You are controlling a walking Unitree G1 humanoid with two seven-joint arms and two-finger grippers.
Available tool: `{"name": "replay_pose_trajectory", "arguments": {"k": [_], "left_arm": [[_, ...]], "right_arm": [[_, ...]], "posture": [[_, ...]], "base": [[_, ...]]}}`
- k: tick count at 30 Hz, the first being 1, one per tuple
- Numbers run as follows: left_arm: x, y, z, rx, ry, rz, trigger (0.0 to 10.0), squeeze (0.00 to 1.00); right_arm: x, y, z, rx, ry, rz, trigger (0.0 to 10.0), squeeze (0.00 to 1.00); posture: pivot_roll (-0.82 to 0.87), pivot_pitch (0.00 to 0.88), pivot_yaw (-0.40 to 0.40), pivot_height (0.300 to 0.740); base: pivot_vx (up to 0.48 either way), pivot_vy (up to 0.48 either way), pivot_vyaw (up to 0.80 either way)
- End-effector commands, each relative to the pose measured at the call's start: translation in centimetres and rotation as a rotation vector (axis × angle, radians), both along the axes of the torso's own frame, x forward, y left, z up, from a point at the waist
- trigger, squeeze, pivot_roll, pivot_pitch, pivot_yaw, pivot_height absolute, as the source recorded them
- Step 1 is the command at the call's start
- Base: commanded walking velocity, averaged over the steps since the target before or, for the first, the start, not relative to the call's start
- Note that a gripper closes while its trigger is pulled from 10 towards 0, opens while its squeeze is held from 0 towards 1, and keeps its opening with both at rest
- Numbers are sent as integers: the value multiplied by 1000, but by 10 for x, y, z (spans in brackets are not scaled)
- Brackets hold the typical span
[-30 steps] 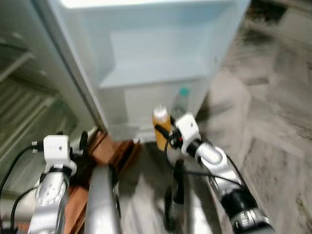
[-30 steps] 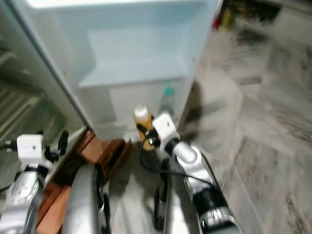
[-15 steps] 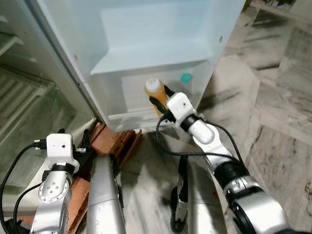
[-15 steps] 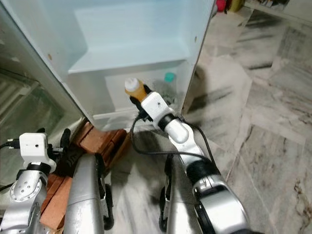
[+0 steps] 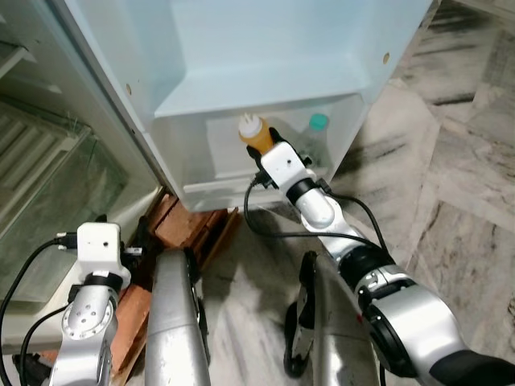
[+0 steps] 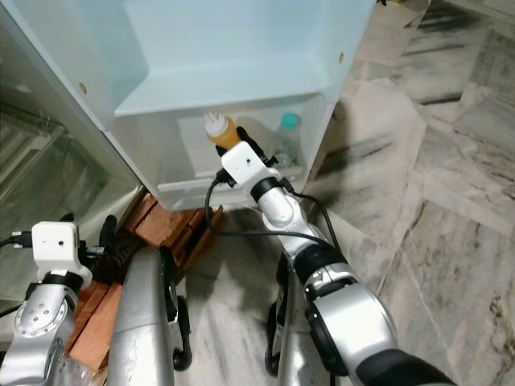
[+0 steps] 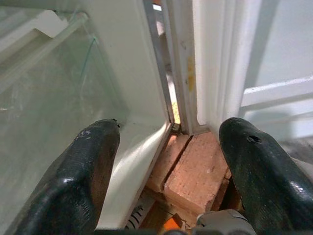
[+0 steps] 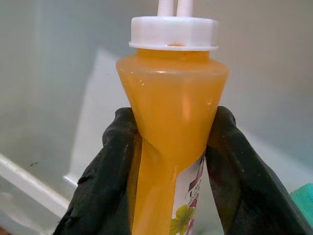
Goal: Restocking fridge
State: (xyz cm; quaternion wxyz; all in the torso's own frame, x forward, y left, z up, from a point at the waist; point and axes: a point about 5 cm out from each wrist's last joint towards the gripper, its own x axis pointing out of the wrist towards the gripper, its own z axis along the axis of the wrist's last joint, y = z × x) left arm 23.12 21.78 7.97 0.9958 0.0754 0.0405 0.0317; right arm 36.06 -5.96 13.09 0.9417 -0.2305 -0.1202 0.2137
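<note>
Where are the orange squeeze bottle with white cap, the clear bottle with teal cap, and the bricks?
Orange squeeze bottle with white cap [image 8: 171,127], right wrist view, neck.
Clear bottle with teal cap [image 5: 319,122], left eye view, cap.
Bricks [image 7: 195,176], left wrist view, top face.

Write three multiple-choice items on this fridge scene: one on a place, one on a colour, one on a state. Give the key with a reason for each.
1. Where is the orange bottle?
A. On the floor
B. At the lowest door shelf
C. On the bricks

2. What colour is the cap of the clear bottle already in that shelf?
A. Red
B. Black
C. Teal

3. What is the state of the right gripper?
A. Shut on the orange bottle
B. Open and empty
C. Hanging idle

Key: 1 B, the bottle is held just over the bottom door shelf, beside the clear bottle. 2 C, its cap shows teal in both eye views. 3 A, the right wrist view shows both black fingers pressed against the bottle's sides.
</note>
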Motion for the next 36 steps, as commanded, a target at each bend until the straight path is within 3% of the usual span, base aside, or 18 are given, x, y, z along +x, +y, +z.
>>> {"name": "replay_pose_trajectory", "arguments": {"k": [1, 8, 18, 26, 30, 33, 36], "left_arm": [[-4, -1, -2, 12, 19, -1, 10000, 0], [-5, -1, -2, 22, 22, -7, 10000, 0], [-5, -3, -3, 27, 32, -29, 10000, 0], [-6, -3, -3, 36, 36, -34, 10000, 0], [-7, -3, -2, 42, 35, -34, 10000, 0], [-8, -3, -3, 42, 37, -34, 10000, 0], [-9, -4, -3, 43, 41, -37, 10000, 0]], "right_arm": [[-5, -10, -27, -34, 122, -65, 10000, 0], [0, -12, -16, 41, 79, -106, 10000, 0], [1, -33, -38, 76, 278, -236, 10000, 0], [3, -41, -39, 102, 299, -272, 10000, 0], [7, -35, -18, 165, 179, -228, 10000, 0], [9, -26, 1, 147, 35, -175, 10000, 0], [8, -16, 15, 66, -98, -117, 10000, 0]], "posture": [[234, 309, -2, 529], [233, 308, 1, 529], [238, 308, 8, 529], [244, 311, 15, 529], [247, 315, 18, 529], [247, 318, 19, 529], [251, 323, 20, 529]], "base": [[0, 0, 0], [0, 0, 0], [0, 0, 0], [0, 0, 0], [0, 0, 0], [0, 0, 0], [0, 0, 0]]}}
